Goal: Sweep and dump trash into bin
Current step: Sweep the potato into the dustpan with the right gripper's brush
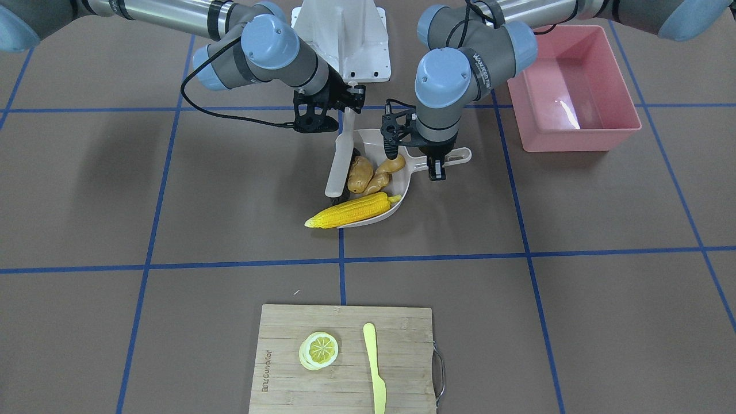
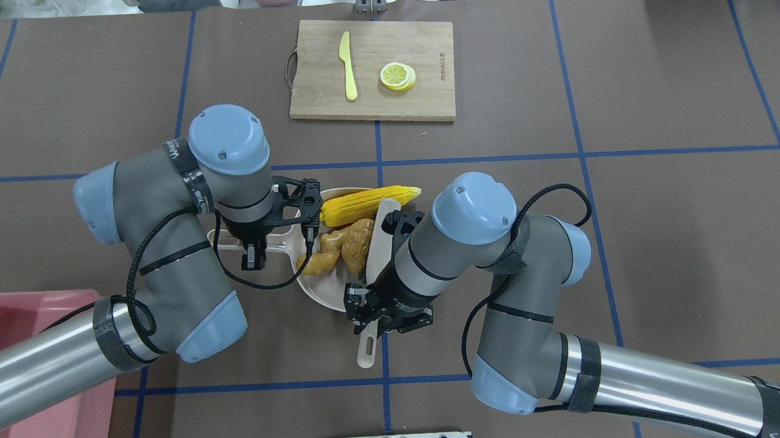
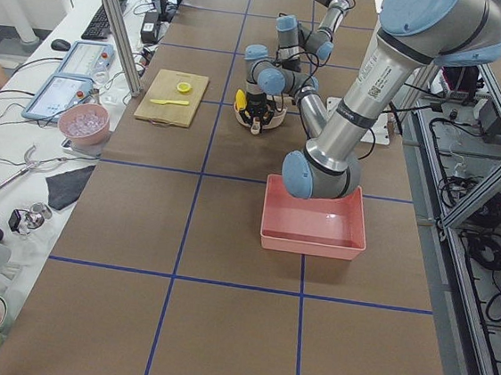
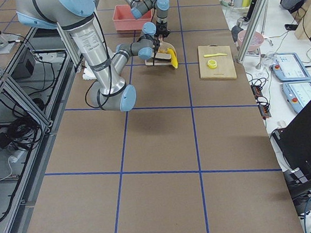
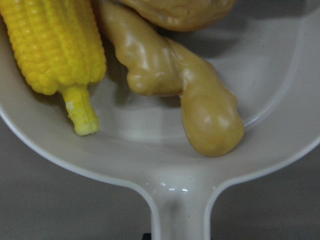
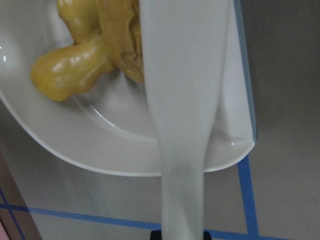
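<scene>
Three trash pcs lie in beige dustpan (image 1: 410, 163). Corn cob (image 1: 352, 210) lies across the mouth, pointed tip past the rim. Potato (image 1: 360, 174) and ginger root (image 1: 385, 172) touch each other further inside the pan. L claw (image 1: 437, 171) clamped on pan handle. R claw (image 1: 348, 109) clamped on pale brush (image 1: 338, 167), bristles just beside potato. Pink bin (image 1: 575, 141) stands on surface (image 1: 172, 201), well apart from pan, on robot's L side.

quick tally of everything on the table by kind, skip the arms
toy foods: 4 (corn cob, potato, ginger root, lemon slice)
hand tools: 3 (dustpan, brush, knife)
containers: 1 (pink bin)
boards: 1 (cutting board)
total: 9
</scene>
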Motion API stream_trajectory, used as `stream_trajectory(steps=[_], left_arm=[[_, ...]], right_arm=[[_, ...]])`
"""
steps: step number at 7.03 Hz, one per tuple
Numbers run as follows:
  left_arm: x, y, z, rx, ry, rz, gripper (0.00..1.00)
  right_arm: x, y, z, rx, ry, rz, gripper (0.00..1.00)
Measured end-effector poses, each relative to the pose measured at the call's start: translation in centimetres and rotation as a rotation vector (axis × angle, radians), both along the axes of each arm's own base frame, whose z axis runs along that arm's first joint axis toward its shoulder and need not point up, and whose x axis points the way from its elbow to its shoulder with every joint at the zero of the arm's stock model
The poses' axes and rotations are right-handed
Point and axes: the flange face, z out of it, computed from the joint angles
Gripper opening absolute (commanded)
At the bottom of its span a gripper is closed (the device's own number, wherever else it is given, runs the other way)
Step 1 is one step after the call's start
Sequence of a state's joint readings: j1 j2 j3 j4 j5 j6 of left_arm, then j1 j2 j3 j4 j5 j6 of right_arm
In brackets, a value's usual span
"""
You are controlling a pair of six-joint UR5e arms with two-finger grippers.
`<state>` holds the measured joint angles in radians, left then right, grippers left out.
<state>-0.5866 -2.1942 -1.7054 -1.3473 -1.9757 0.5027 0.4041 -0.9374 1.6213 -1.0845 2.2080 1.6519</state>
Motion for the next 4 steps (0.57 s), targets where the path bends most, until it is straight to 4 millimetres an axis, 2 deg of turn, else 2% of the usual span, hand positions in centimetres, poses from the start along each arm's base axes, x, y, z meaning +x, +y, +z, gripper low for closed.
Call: stream_trajectory(steps=[4], left_arm=[[-0.1,-0.1,0.05,0.004,0.009,-0.005,0.0]], right_arm=[[0.2,-0.02,-0.09,-0.016,0.034,0.003,0.0]])
